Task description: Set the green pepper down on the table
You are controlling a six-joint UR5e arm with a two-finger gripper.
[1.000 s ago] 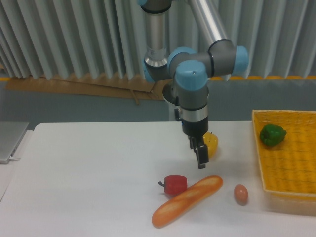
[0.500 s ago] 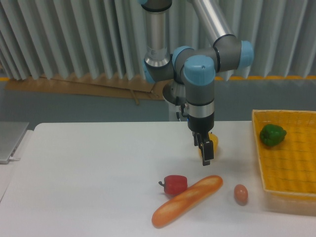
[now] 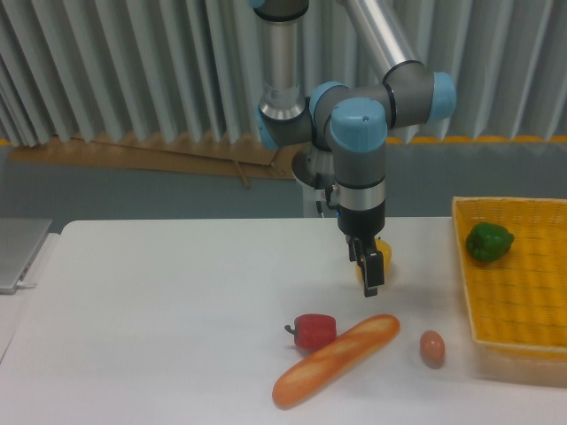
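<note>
Three peppers are showing: one green pepper (image 3: 489, 242) lying in the single yellow basket (image 3: 518, 332), one red pepper (image 3: 314, 330) and one yellow pepper (image 3: 382, 259) sitting on the bench (image 3: 159, 319). One bread loaf (image 3: 336, 359) and one egg (image 3: 432, 348) are lying there too

We could see only part of the yellow pepper (image 3: 383, 257), since the gripper (image 3: 371, 276) stood in front of it. Whether the jaws were apart or closed we could not tell. The basket (image 3: 467, 292) ran off the right edge, and the arm (image 3: 376, 40) off the top.
</note>
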